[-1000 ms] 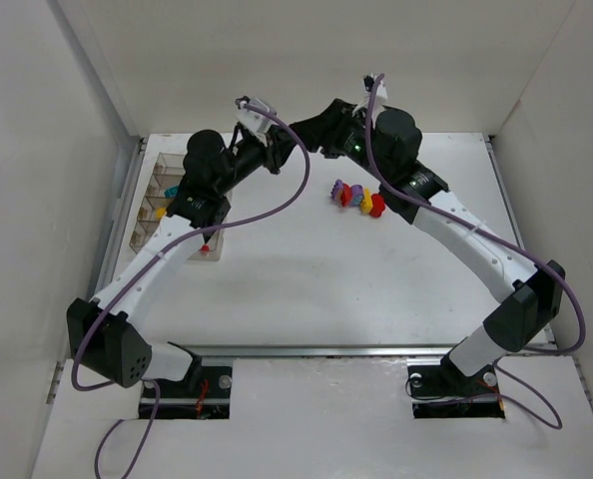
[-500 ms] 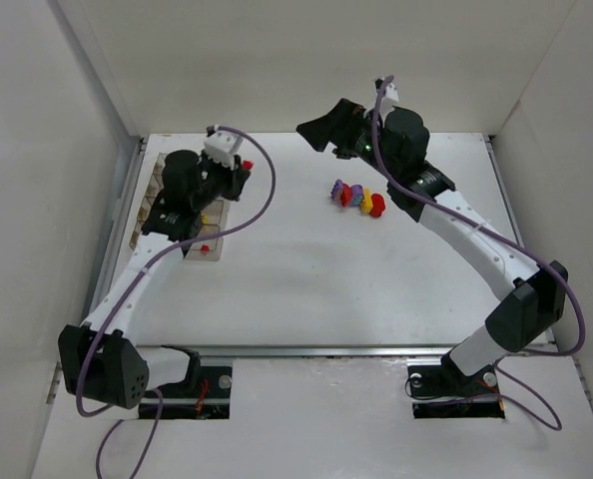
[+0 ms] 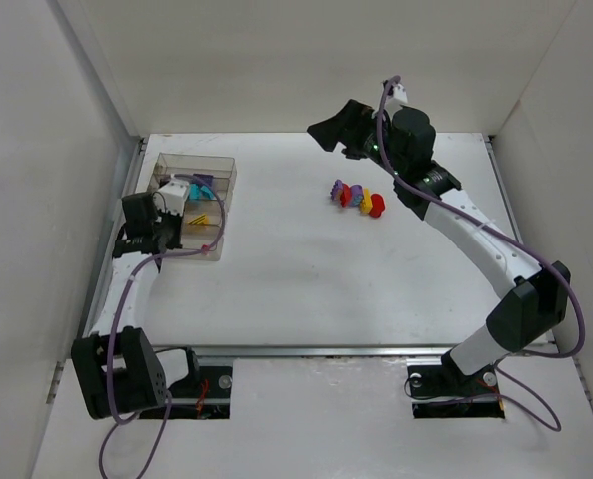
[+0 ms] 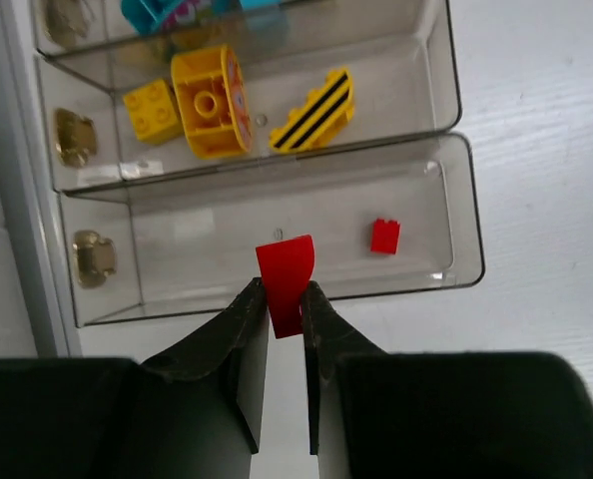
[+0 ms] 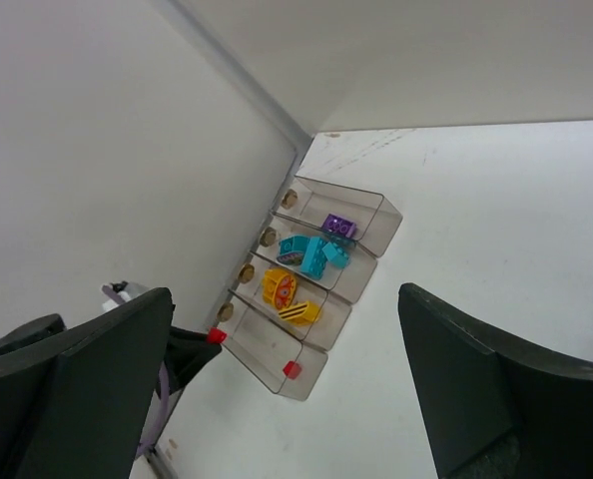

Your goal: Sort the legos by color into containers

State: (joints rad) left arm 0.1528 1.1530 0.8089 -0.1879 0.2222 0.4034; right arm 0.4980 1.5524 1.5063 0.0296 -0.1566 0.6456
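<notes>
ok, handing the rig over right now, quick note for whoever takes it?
Left gripper: shut on a red brick, over the tray's end compartment, not yet released.
Right gripper: open, empty, raised at the far side.
Done: purple brick, cyan bricks, yellow bricks and small red brick, each colour in its own compartment.
Left: drop the red brick, then split and sort the mixed cluster mid-table.

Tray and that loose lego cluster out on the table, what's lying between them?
Nothing. In the top view only bare white table separates the tray from the lego cluster.
</notes>
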